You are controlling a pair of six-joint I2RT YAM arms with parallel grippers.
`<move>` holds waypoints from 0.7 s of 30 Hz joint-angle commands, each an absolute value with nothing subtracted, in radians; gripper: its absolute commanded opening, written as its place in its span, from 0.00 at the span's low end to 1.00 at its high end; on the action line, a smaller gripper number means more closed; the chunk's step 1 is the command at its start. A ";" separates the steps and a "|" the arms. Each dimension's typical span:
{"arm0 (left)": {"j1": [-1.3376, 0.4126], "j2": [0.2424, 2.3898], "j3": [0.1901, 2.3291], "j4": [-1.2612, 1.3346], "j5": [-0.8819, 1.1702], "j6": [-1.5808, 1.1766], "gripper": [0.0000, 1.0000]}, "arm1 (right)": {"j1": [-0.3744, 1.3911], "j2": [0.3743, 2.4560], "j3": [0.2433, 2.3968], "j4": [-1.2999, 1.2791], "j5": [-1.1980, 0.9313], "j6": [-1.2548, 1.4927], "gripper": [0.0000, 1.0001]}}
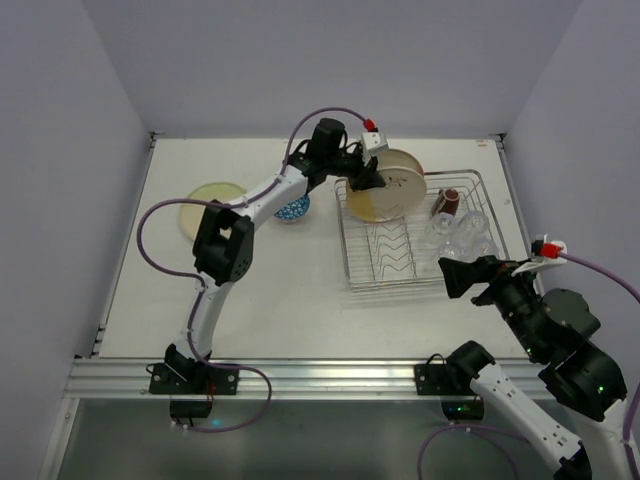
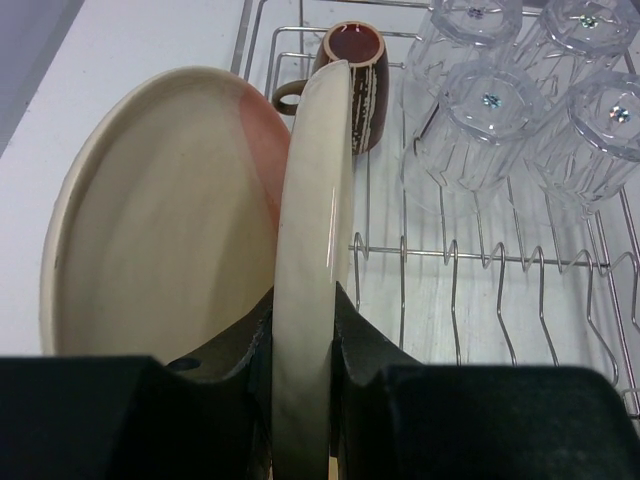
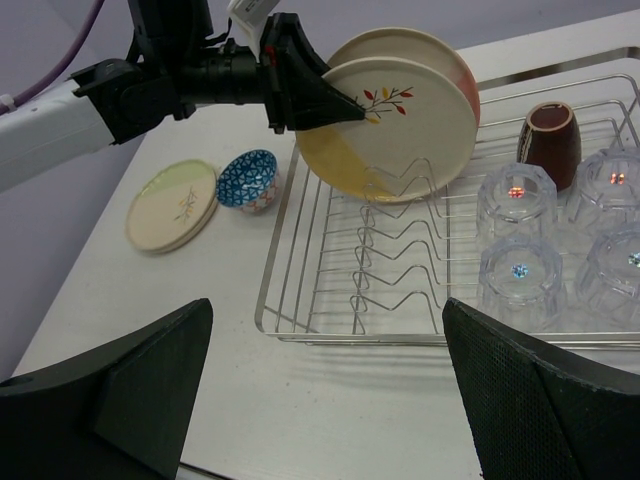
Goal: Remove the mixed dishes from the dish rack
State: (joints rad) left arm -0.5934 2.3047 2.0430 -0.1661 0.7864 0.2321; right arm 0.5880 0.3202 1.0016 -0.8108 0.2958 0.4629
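A: Left side, status?
B: Left tool (image 2: pixel 305 312) is clamped across the rim of the yellow-tinted plate (image 3: pixel 400 130). The plate stands on edge at the far-left end of the dish rack (image 1: pixel 400 288). I cannot tell whether its lower rim sits in the zigzag dividers (image 3: pixel 395 250) or hangs just above them.

A: Neighbours?
B: The part-pink plate (image 2: pixel 170 220) is just behind it, their faces close together. The mug (image 2: pixel 365 80) stands on end beyond. Four tumblers (image 2: pixel 480 120) stand inverted at the right end, apart from the plates.

A: How to run the lift?
B: My judgement: draw straight up in the plate's own plane until the rim tops the wires. No twist, or it drags the pink one or snags a divider. The hold is on a thin edge, so go slowly, since the plate may pivot between the pads. Then carry it left to the desk (image 1: pixel 290 290), beside the blue bowl (image 3: pixel 248 180) and the flat-lying plate (image 3: pixel 172 205).

A: Right side?
B: Right tool (image 1: pixel 455 277) is spread wide and holds nothing, near the rack's near-right corner. Keep it clear of the path.
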 commanded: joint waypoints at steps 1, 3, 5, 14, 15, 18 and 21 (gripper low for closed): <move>-0.595 2.164 2.060 -0.028 0.790 0.275 0.00 | 0.586 0.318 1.005 -0.799 0.279 0.451 0.99; -0.595 2.157 2.065 -0.029 0.795 0.275 0.00 | 0.586 0.316 1.005 -0.799 0.279 0.454 0.99; -0.595 2.151 2.074 -0.034 0.796 0.268 0.00 | 0.586 0.313 1.006 -0.799 0.279 0.454 0.99; -0.595 2.106 2.077 0.000 0.828 0.203 0.00 | 0.586 0.314 1.012 -0.799 0.278 0.456 0.99; -0.597 2.102 2.075 0.026 0.824 0.195 0.00 | 0.586 0.314 1.012 -0.799 0.278 0.456 0.99; -0.597 2.080 2.068 0.051 0.805 0.155 0.00 | 0.586 0.314 1.011 -0.799 0.282 0.457 0.99; -0.595 2.059 2.049 0.075 0.795 0.127 0.00 | 0.586 0.314 1.008 -0.798 0.284 0.459 0.99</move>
State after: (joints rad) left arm -0.5941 2.2009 2.0319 -0.1223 0.7750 0.1772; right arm 0.5880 0.3195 1.0016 -0.8108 0.2939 0.4633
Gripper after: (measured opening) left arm 0.218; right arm 0.990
